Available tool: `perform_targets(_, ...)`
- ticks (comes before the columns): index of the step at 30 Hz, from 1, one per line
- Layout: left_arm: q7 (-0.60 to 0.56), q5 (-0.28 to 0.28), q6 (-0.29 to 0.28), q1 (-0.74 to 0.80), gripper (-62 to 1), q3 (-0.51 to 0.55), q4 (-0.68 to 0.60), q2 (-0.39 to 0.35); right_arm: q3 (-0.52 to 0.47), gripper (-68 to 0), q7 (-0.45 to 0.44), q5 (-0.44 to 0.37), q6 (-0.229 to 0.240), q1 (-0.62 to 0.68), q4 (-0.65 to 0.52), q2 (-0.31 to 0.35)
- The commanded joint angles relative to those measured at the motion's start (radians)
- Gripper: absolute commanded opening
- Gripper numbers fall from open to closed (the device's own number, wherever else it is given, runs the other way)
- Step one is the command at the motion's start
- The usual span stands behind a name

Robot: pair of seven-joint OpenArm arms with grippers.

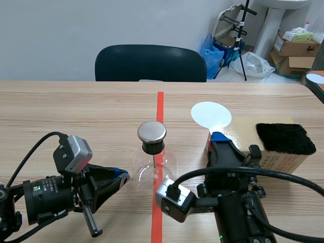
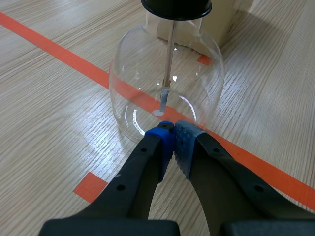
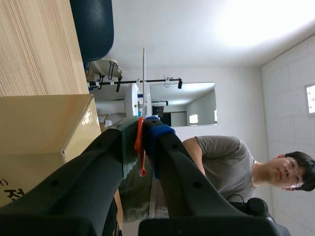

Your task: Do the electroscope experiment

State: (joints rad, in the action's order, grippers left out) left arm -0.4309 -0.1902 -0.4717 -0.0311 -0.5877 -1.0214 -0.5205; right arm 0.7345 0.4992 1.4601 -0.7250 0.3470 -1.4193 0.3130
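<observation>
- Cardboard box (image 1: 242, 130) at right of centre, black fur pad (image 1: 284, 137) on top.
- Glass electroscope (image 1: 153, 152) at centre, on the red tape line (image 1: 160, 106).
- Right gripper (image 3: 142, 142), lower right, clamps the orange handle (image 3: 140, 140) of 1 white disc (image 1: 211, 115).
- Left gripper (image 2: 173, 132), lower left, fingers closed on nothing, tips at the flask's base.

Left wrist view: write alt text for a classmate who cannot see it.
The left claw, shut, points at the foot of a clear glass flask standing on an orange tape line. A thin rod hangs inside it from a black stopper; a box stands behind.
</observation>
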Motion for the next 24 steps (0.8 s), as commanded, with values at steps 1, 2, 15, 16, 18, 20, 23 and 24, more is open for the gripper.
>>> perform_targets(1, -0.014, -0.006, -0.002, -0.008, -57.9, 0.005, -0.017, 0.005, -0.005, -66.5, 0.008, 0.001, -0.058, -0.009, -0.021, 0.008)
perform_targets(2, -0.014, -0.006, -0.002, -0.008, -57.9, 0.005, -0.017, 0.005, -0.005, -66.5, 0.008, 0.001, -0.058, -0.009, -0.021, 0.008)
perform_targets(15, -0.014, -0.006, -0.002, -0.008, -57.9, 0.005, -0.017, 0.005, -0.005, -66.5, 0.007, 0.001, -0.058, -0.009, -0.021, 0.008)
perform_targets(16, -0.014, -0.006, -0.002, -0.008, -57.9, 0.005, -0.017, 0.005, -0.005, -66.5, 0.006, 0.001, -0.058, -0.009, -0.021, 0.008)
perform_targets(18, -0.014, -0.006, -0.002, -0.008, -57.9, 0.005, -0.017, 0.005, -0.005, -66.5, -0.012, 0.001, -0.058, -0.009, -0.021, 0.008)
perform_targets(20, -0.014, -0.006, -0.002, -0.008, -57.9, 0.005, -0.017, 0.005, -0.005, -66.5, -0.035, 0.001, -0.058, -0.009, -0.021, 0.008)
perform_targets(23, -0.014, -0.006, -0.002, -0.008, -57.9, 0.005, -0.017, 0.005, -0.005, -66.5, -0.071, 0.001, -0.058, -0.009, -0.021, 0.008)
perform_targets(24, -0.014, -0.006, -0.002, -0.008, -57.9, 0.005, -0.017, 0.005, -0.005, -66.5, -0.086, 0.001, -0.058, -0.009, -0.021, 0.008)
